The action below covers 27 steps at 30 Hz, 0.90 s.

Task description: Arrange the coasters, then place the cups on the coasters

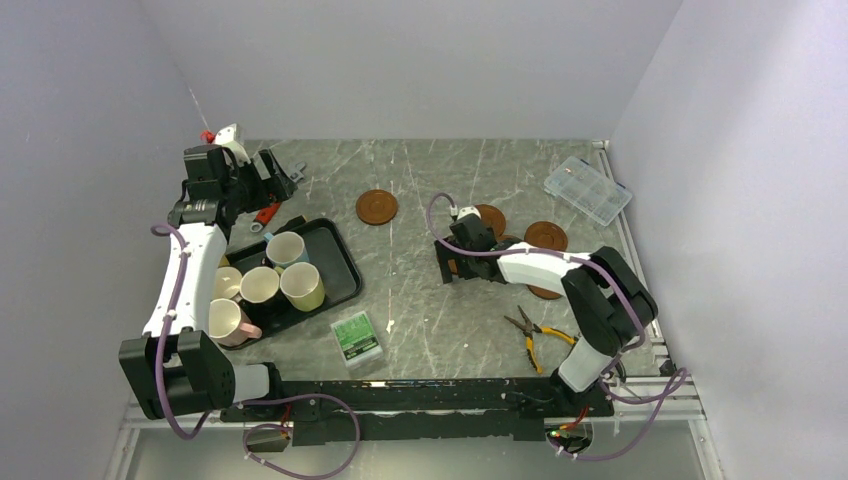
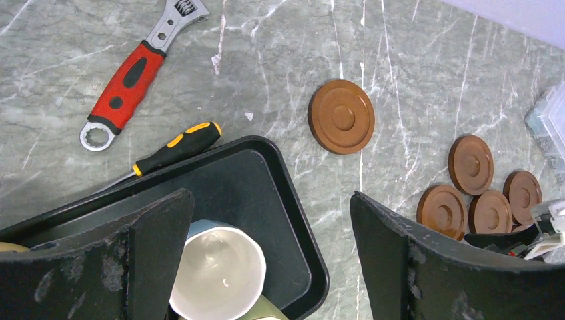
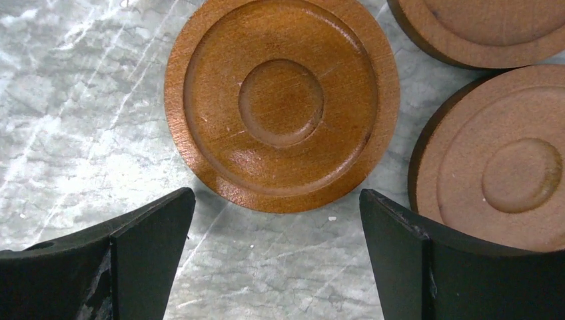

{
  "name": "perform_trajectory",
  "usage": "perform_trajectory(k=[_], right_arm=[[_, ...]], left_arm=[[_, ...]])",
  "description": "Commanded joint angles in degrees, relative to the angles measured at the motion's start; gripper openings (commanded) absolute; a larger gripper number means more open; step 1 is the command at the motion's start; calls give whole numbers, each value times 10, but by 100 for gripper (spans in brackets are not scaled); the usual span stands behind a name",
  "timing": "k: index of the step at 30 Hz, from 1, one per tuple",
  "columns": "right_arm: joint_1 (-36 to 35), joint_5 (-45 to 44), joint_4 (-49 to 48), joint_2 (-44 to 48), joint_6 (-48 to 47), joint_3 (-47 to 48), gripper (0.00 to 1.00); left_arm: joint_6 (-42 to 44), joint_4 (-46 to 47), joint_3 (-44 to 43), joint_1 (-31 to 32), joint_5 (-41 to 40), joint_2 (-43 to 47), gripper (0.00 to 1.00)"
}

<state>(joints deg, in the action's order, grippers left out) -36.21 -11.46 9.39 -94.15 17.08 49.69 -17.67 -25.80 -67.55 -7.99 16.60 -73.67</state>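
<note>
Several cups stand in a black tray (image 1: 335, 262) at the left, among them a light blue one (image 1: 286, 249), an olive-yellow one (image 1: 302, 286) and a pink one (image 1: 231, 322). One coaster (image 1: 377, 207) lies alone mid-table. Others cluster at the right (image 1: 546, 236). My left gripper (image 2: 272, 197) hangs open and empty above the tray's far corner, with the light blue cup (image 2: 216, 277) below its left finger. My right gripper (image 3: 276, 197) is open low over the table. A coaster (image 3: 282, 100) lies just beyond its fingertips, and two more (image 3: 500, 160) are to the right.
A red-handled wrench (image 2: 133, 77) and a black-yellow screwdriver (image 2: 176, 145) lie behind the tray. A clear plastic box (image 1: 588, 188) sits at the back right. Yellow-handled pliers (image 1: 540, 335) and a small green box (image 1: 357, 338) lie near the front.
</note>
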Motion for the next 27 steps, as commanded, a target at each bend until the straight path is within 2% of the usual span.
perform_trajectory(k=[1, 12, 27], right_arm=[[1, 1, -32, -16, 12, 7, 100], [12, 16, -66, -73, -8, 34, 98], [12, 0, -35, -237, -34, 232, 95]], left_arm=[[5, 13, -12, 4, -5, 1, 94], [1, 11, -14, 4, -3, -2, 94], [2, 9, -16, 4, -3, -8, 94]])
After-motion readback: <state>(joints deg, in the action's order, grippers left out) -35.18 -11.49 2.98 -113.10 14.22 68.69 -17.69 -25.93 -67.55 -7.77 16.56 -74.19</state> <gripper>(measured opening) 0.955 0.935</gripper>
